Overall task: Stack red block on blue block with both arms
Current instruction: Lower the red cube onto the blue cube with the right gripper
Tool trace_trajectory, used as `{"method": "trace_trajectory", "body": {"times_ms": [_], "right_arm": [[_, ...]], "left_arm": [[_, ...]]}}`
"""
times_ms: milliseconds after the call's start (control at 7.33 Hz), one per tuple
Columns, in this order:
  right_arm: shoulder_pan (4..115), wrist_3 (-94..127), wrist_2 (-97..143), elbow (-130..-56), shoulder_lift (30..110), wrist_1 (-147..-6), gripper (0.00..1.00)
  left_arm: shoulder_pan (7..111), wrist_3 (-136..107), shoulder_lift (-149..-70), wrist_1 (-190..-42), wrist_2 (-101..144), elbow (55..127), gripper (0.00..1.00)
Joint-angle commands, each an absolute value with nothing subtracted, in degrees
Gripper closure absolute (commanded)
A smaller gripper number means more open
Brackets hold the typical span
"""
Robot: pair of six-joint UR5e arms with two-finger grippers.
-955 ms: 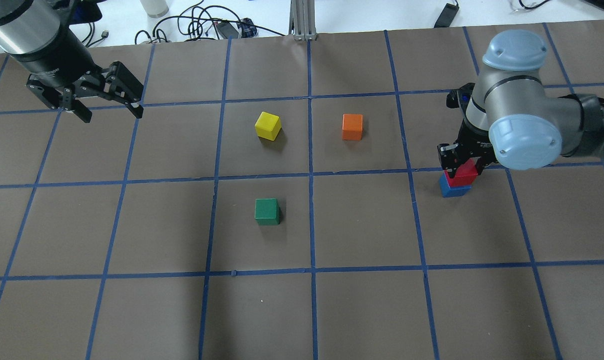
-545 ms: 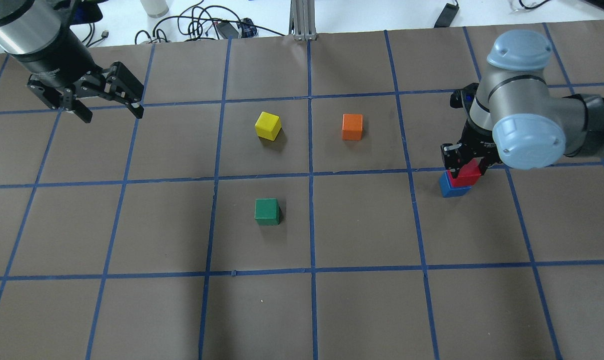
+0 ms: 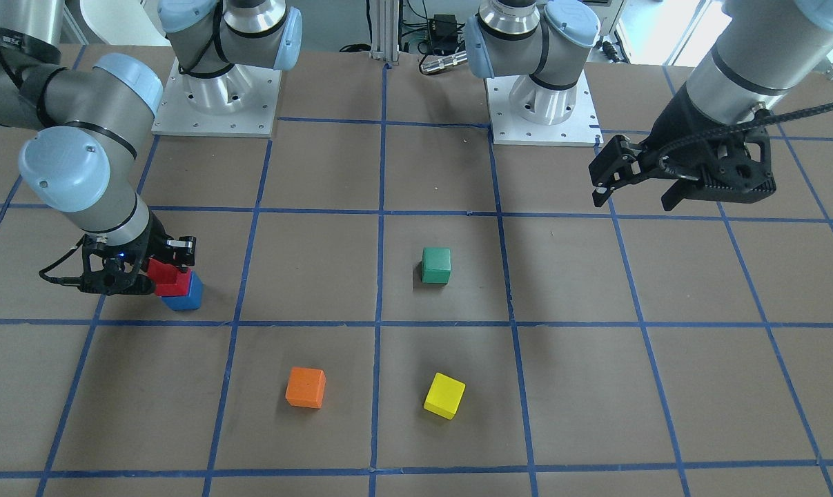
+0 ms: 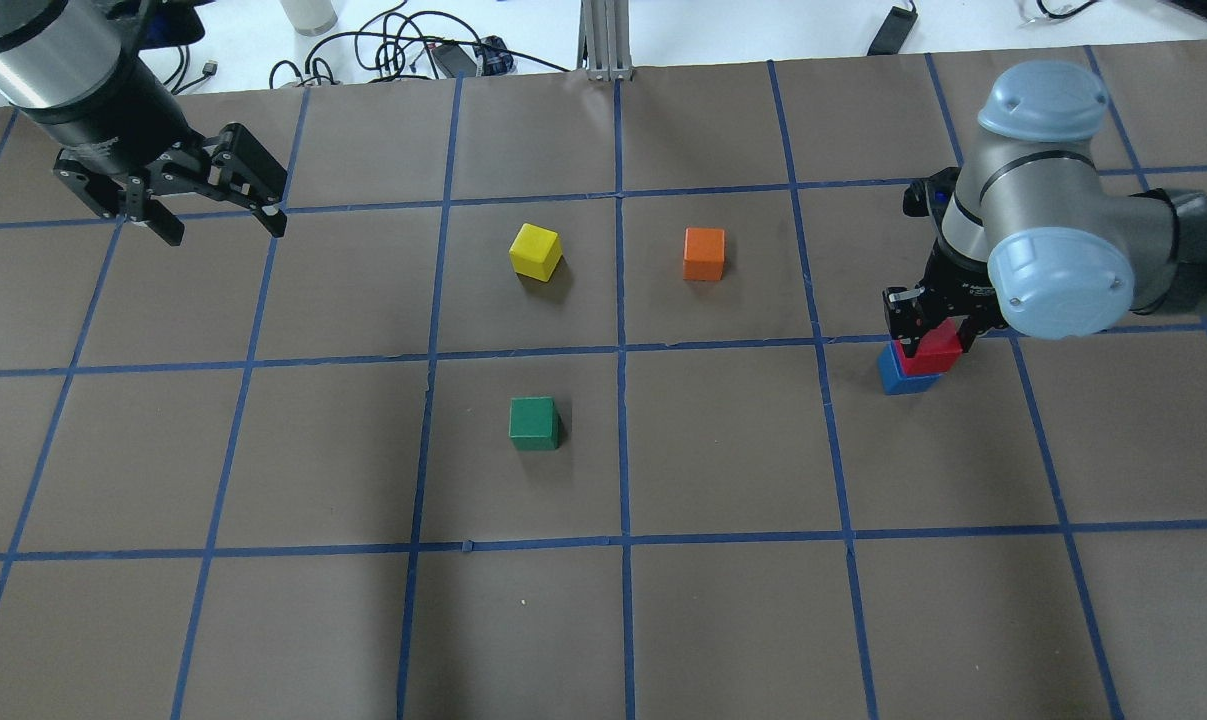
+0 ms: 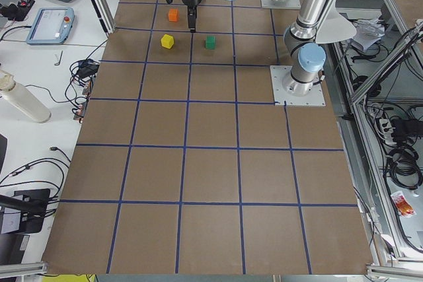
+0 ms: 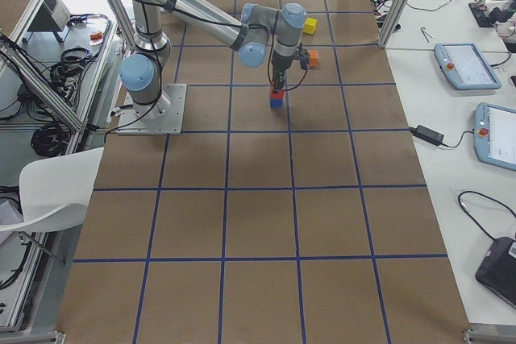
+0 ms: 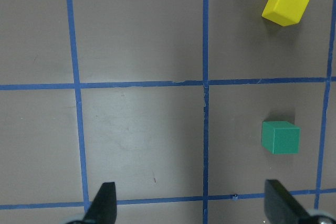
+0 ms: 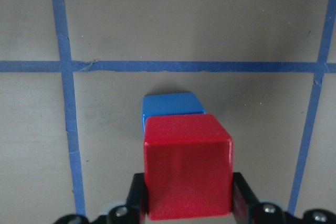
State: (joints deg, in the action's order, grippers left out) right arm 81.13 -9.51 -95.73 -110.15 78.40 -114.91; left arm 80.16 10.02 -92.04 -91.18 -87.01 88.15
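My right gripper point(image 4: 929, 328) is shut on the red block point(image 4: 931, 351) and holds it over the blue block point(image 4: 897, 377), offset toward the robot's right so only part of it overlaps the blue top. In the right wrist view the red block point(image 8: 188, 166) sits between the fingers point(image 8: 137, 199), with the blue block point(image 8: 172, 104) showing just beyond it. I cannot tell whether the two blocks touch. In the front view the red block point(image 3: 166, 275) is above the blue block point(image 3: 185, 297). My left gripper point(image 4: 225, 230) is open and empty, raised at the far left.
A green cube point(image 4: 534, 423), a yellow cube point(image 4: 535, 250) and an orange cube point(image 4: 704, 253) lie near the table's middle. The green cube point(image 7: 280, 137) and yellow cube point(image 7: 286, 4) also show in the left wrist view. Cables lie beyond the table's far edge.
My right arm has shifted slightly to the right with the red block in its grip, so the red block sits a little more off the blue one. The left arm has not moved.
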Motion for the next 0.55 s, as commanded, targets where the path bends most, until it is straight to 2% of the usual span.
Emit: {"method": "trace_trajectory", "body": {"times_ms": [0,136,273,409], "right_arm": [[81.1,-9.6,-95.6,-111.1,78.4,-115.0,1.0],[81.1,-9.5,-95.7,-111.4,78.4,-115.9,1.0],[81.1,-10.0,-95.6,-111.4,78.2,-118.2,0.83],[81.1,-10.1,-95.6,-111.4,78.2,-118.4,0.47]], "left_arm": [[80.2,10.0,-92.1,-91.2,-87.0,88.2,0.0],[80.2,10.0,-92.1,-91.2,-87.0,88.2,0.0],[80.2,10.0,-92.1,-91.2,-87.0,88.2,0.0],[80.2,10.0,-92.1,-91.2,-87.0,88.2,0.0]]}}
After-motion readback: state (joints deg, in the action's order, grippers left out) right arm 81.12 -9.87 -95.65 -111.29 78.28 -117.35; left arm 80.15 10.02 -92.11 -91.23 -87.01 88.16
